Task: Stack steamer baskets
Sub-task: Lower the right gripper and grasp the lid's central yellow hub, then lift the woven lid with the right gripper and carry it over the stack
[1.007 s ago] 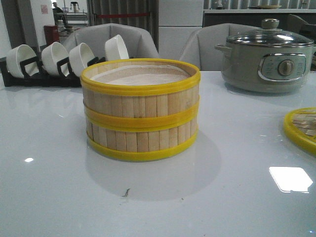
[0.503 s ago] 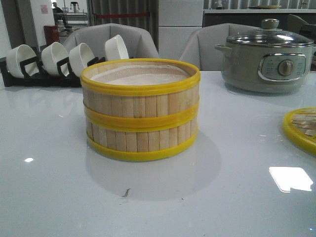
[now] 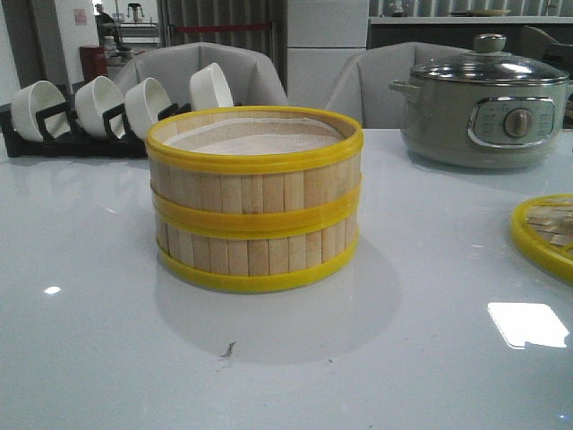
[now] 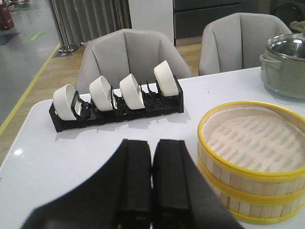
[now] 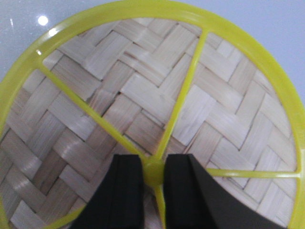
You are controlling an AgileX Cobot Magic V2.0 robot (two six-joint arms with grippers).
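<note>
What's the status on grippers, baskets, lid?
Left claw shut, empty, beside the stack. Right claw straddling the lid hub, contact unclear. Two baskets stacked, lid still flat on the table. Nothing blocking the stack top.

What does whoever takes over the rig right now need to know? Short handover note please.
Left gripper: shut, empty, hovering apart from the stack.
Right gripper: fingers straddle the centre hub of the woven lid; I can't tell whether they have clamped it.
Two steamer baskets are stacked mid-table, top one open.
The lid lies flat at the table's right edge, apart from the stack.
Done: baskets stacked.
Left, probably: grip the lid, lift it and set it on the top basket.
</note>
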